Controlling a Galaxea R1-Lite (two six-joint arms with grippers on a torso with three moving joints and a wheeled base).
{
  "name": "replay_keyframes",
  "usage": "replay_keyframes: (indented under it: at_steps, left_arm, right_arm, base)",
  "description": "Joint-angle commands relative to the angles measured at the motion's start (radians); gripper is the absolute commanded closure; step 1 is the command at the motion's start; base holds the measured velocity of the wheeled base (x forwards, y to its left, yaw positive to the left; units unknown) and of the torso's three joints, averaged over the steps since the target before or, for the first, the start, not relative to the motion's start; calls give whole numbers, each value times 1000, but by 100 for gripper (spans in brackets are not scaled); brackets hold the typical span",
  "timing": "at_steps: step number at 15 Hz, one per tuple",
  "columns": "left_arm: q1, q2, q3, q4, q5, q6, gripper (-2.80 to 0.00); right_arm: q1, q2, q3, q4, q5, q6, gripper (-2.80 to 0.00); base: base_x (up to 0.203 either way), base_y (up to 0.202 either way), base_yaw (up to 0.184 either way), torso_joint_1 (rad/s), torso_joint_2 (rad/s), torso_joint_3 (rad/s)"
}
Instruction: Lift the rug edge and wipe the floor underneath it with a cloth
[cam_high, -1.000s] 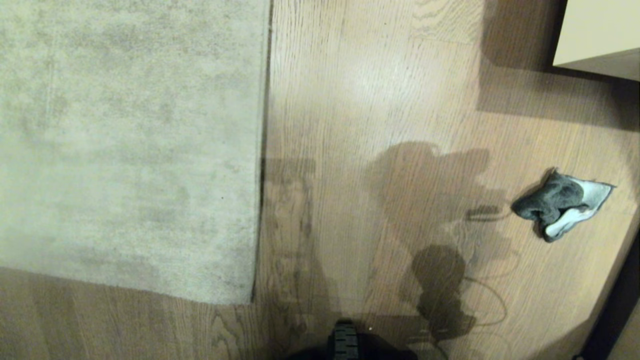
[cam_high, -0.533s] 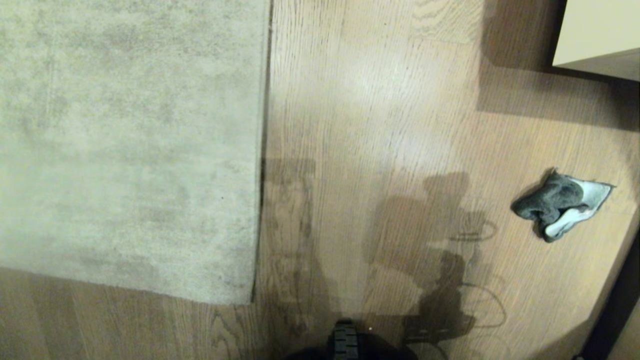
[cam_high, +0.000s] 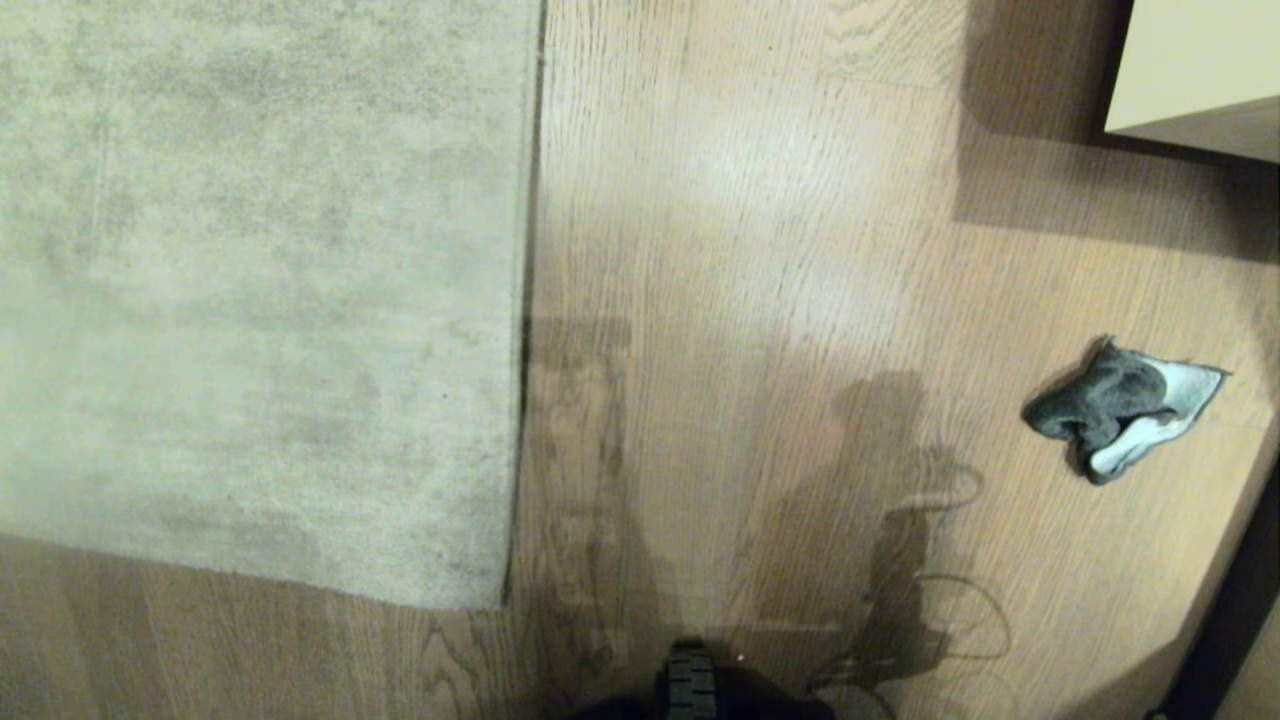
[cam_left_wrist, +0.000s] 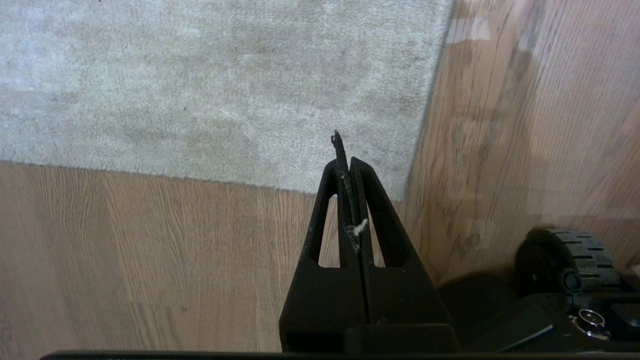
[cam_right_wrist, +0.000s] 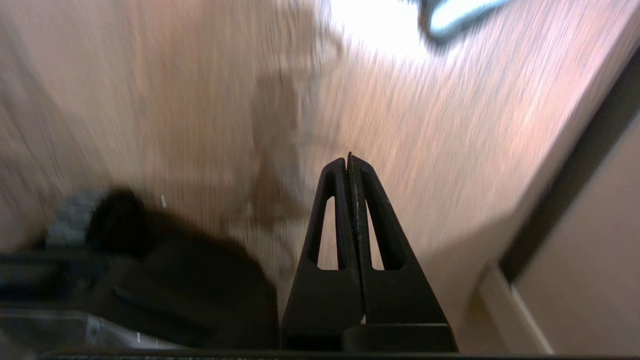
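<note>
A: Two grippers, both with fingers pressed together, nothing in either. Left gripper (cam_left_wrist: 345, 160) hangs over the near corner of the rug (cam_high: 260, 300). Right gripper (cam_right_wrist: 348, 165) is above bare floor (cam_high: 740, 250).

B: What changed?

A: Only the arm shadow on the planks, centre-right. It has slid back toward the robot and shrunk over the last second. Right wrist view is smeared, so I'd say that arm is swinging home.

B: Rug edge?

A: Rug edge (cam_high: 528, 300) lies flat, running near to far, left of centre. The cloth (cam_high: 1120, 410) sits crumpled on the floor far right, well apart from the rug and from both grippers.

B: So it's done, or not begun?

A: Can't tell from this. Nothing is lifted or held now.

B: Surface?

A: Oak-grain planks, slight sheen. Pale cabinet corner (cam_high: 1200, 70) far right, robot's wheel (cam_high: 690, 685) at the near edge.
</note>
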Motion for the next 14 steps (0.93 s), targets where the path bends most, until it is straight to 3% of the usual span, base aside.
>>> replay_keyframes:
  at_steps: [1, 4, 14]
  left_arm:
    - [0, 1, 0, 0, 0, 0, 0]
    - [0, 1, 0, -1, 0, 0, 0]
    - [0, 1, 0, 0, 0, 0, 0]
  right_arm:
    - [9, -86, 0, 2, 1, 10, 0]
    - [9, -87, 0, 2, -1, 47, 0]
    - [9, -86, 0, 2, -1, 49, 0]
  base:
    - [0, 0, 0, 0, 0, 0]
    - [0, 0, 0, 0, 0, 0]
    - [0, 0, 0, 0, 0, 0]
